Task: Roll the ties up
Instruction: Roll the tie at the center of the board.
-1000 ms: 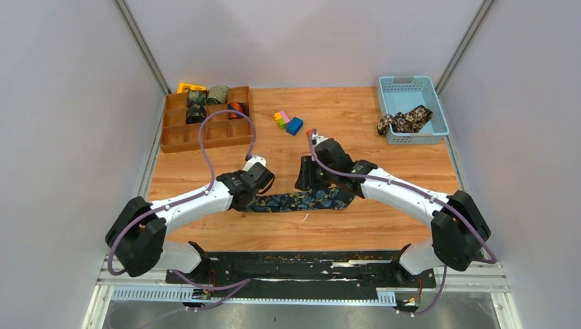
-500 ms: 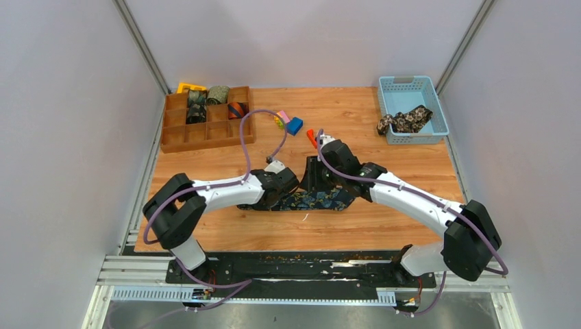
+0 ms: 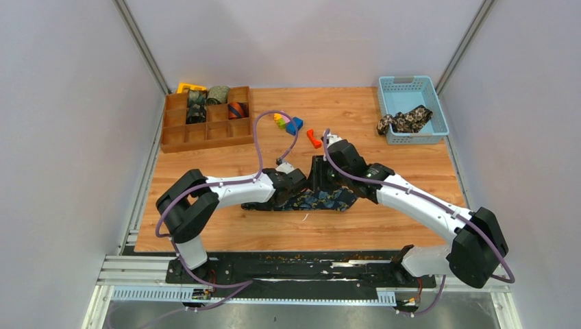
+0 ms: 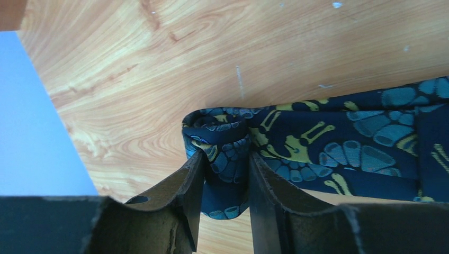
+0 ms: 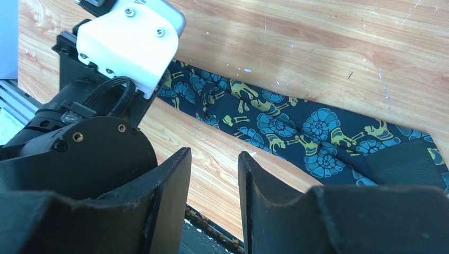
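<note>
- Left gripper: the fingers are drawn in to a narrow gap and clamp the small coil started at one end of the navy tie. The coil sits squarely between the two pads. Gripping across the coil probably prevents the turns from loosening, so that a wrist rotation can wind on more fabric.
- Navy tie, location: it lies on the table, front of centre, between the two arms. From the coil, the unrolled length runs flat toward the right arm, and a folded-back dark lining shows at that end in the right wrist view.
- Right gripper: the fingers stand parted by a small gap with nothing between them. They are poised over bare wood just beside the flat length. The likely purpose is to pin or guide the loose length during winding. They are well clear of the table.
- Wooden tray: it stands at the far left corner and has rolled ties in its rear compartments. It is judged to be where finished rolls are stored.
- Blue basket: it stands at the far right corner and holds a bunched, unrolled floral tie. It is judged to be the supply of ties awaiting rolling.
- Plastic blocks: they lie between tray and basket, well apart from the navy tie, and take no part in the task.
- Markings: no brand, label or legible writing appears on the arms, tray, basket or ties. The fabric carries pattern only.
</note>
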Robot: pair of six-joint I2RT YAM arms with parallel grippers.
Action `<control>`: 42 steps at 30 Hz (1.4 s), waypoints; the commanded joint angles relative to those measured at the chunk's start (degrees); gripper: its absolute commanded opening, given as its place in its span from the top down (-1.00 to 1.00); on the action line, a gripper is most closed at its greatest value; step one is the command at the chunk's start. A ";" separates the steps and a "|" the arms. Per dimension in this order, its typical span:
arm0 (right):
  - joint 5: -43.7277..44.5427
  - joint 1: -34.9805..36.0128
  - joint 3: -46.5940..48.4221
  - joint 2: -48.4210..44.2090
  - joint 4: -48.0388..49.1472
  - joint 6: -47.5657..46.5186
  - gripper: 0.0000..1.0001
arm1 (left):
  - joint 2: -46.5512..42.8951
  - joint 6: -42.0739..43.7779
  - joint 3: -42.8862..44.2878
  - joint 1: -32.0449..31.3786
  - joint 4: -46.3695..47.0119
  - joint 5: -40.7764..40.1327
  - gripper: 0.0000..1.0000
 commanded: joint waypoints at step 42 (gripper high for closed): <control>-15.71 10.53 16.31 28.77 19.43 8.99 0.41 | -50.80 2.62 -27.20 25.48 20.67 25.34 -0.22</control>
